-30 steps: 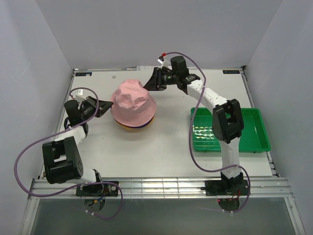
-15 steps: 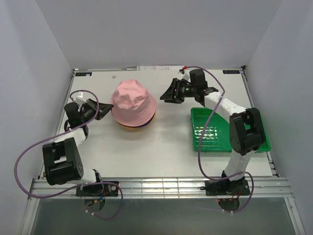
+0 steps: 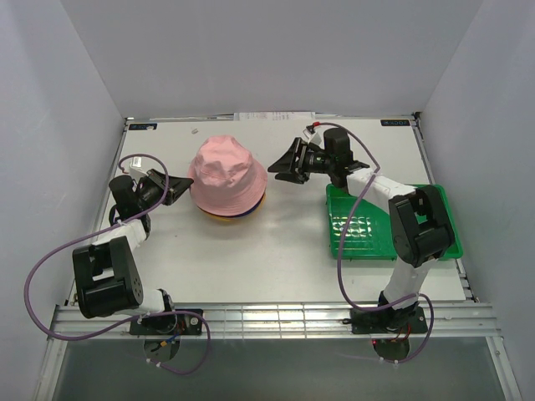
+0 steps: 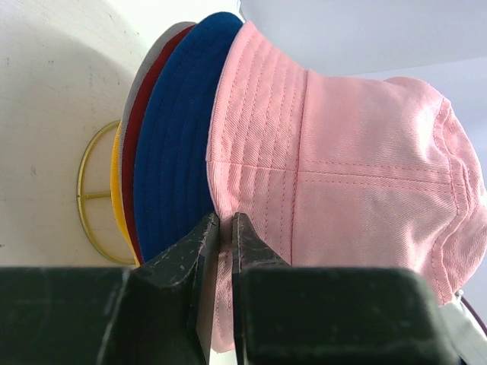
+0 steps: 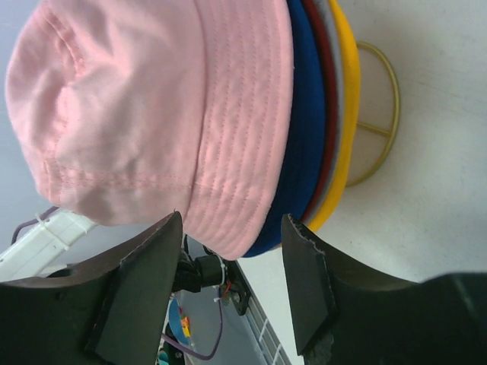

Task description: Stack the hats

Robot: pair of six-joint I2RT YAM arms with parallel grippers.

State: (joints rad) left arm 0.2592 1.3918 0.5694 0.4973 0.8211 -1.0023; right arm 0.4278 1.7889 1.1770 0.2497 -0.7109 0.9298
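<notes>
Since all five hats now sit nested one over another, you can treat the stacking itself as done, or very nearly. The pink soft fabric bucket hat [image 4: 342, 152] crowns the pile. Beneath it show the brims of the royal blue fabric hat [image 4: 179, 137], the dark red fabric hat [image 4: 135, 152], the grey fabric hat [image 4: 152, 57] and the yellow fabric hat [image 4: 116, 190]. All of them rest over the thin gold wire-frame stand [image 4: 84, 190], left of the middle of the white table [image 3: 276, 251]. Your left gripper [image 4: 226, 220] is pinched narrow on the edge of the pink brim, so what remains, by my reading, is to close your right gripper on the brim's right edge, then let go with both and draw the arms clear. Your right gripper [image 5: 232, 220] is partly open, holds nothing, and sits near the pile on its right without touching it. The green plastic tray [image 3: 443, 242] lies well apart.
</notes>
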